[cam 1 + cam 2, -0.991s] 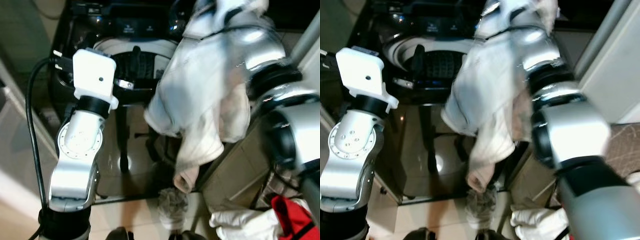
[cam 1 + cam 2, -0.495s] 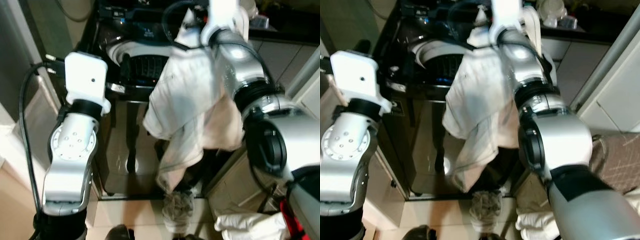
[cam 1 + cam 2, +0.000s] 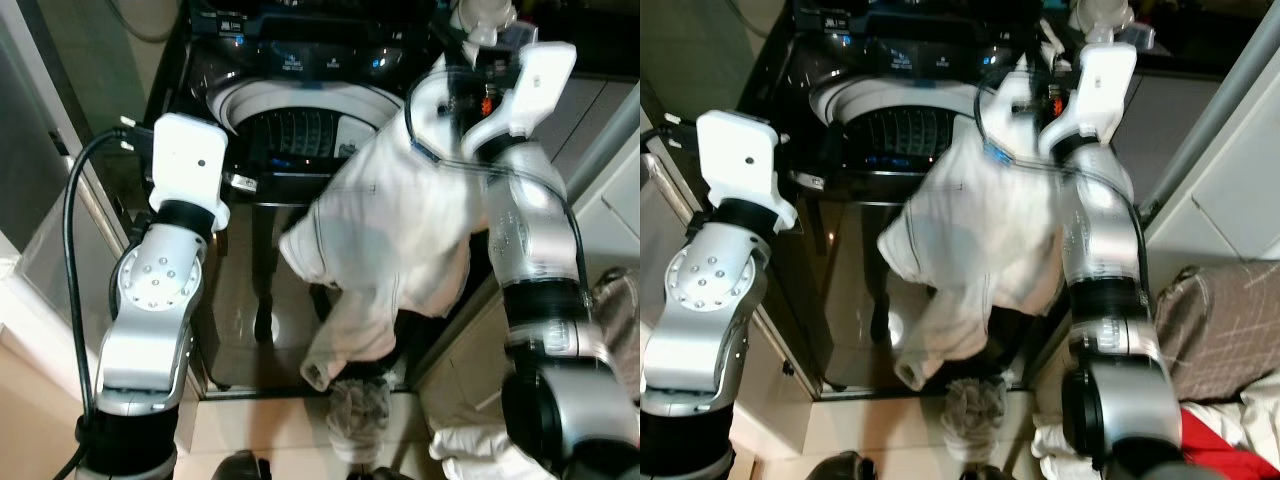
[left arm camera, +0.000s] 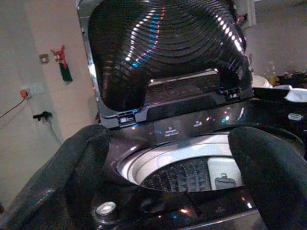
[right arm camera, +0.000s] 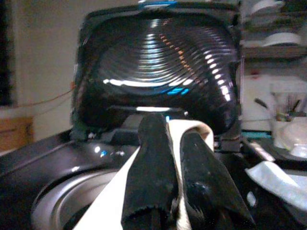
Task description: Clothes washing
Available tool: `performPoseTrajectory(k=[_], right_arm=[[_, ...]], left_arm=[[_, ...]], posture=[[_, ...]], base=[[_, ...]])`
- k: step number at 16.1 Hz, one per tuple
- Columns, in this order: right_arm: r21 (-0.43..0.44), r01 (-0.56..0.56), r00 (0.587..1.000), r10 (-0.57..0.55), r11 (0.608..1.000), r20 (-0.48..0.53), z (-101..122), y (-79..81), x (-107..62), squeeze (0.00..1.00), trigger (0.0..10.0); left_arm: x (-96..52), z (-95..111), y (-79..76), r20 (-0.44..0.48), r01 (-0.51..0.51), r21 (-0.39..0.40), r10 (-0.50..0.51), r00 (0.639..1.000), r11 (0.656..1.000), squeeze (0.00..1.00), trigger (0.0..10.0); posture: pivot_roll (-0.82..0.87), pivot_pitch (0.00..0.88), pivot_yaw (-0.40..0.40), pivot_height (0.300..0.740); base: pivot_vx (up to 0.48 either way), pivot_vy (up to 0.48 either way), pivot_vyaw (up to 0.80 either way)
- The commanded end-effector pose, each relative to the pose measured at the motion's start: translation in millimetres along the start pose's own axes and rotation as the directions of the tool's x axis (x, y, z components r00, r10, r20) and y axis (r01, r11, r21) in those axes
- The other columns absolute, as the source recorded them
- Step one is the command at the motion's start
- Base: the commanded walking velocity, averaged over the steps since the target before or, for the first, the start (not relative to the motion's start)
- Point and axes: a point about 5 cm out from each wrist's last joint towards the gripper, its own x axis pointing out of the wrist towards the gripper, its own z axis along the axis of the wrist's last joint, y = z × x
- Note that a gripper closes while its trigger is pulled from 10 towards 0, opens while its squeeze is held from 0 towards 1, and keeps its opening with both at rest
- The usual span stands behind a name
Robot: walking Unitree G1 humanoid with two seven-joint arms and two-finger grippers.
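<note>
On the floor nearest me lie one small grey bundle (image 3: 357,412) and a white-and-red heap (image 3: 1230,440). Above them one white garment (image 3: 395,235) hangs down the front of the single black top-loading washer (image 3: 300,80), pinched in the closed jaws of the right gripper (image 5: 170,191) at the tub's rim. The left gripper (image 4: 168,163) hovers with jaws spread wide, holding nothing. The lid (image 4: 163,48) stands open. Since half a second ago, the right arm has swung outward, lowering the garment slightly.
</note>
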Motion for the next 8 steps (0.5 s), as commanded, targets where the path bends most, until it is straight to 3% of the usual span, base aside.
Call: performPoseTrajectory(k=[1, 3, 5, 8], right_arm=[[-0.036, -0.057, 0.992, 0.060, 0.998, 0.107, 30.2, 5.7, 2.0, 0.00, 10.0], [-0.093, -0.088, 0.973, 0.105, 0.992, 0.205, 62.4, 11.7, 6.2, 0.00, 10.0], [-0.201, -0.126, 0.923, 0.189, 0.971, 0.336, 106.0, 21.9, 24.5, 0.00, 10.0], [-0.271, -0.108, 0.885, 0.217, 0.956, 0.412, 140.5, 22.6, 47.0, 0.00, 10.0]], left_arm=[[4.4, 7.0, -5.4, 0.043, 0.025, -0.018, -0.025, 0.999, 1.000, 0.00, 10.0], [8.7, 19.8, 1.0, 0.128, -0.027, -0.024, 0.029, 0.991, 0.999, 0.00, 10.0], [16.5, 39.1, 5.4, 0.230, -0.059, 0.022, 0.052, 0.972, 0.998, 0.00, 10.0], [21.5, 45.4, 5.9, 0.263, -0.049, 0.052, 0.034, 0.964, 0.997, 0.00, 10.0]], posture=[[0.01, 0.000, -0.035, 0.740], [-0.02, 0.000, -0.020, 0.740], [-0.02, 0.000, -0.019, 0.740], [0.00, 0.000, -0.021, 0.740]], base=[[0.000, 0.000, 0.00], [0.163, 0.000, 0.00], [0.416, 0.240, 0.00], [0.412, 0.244, 0.00]])
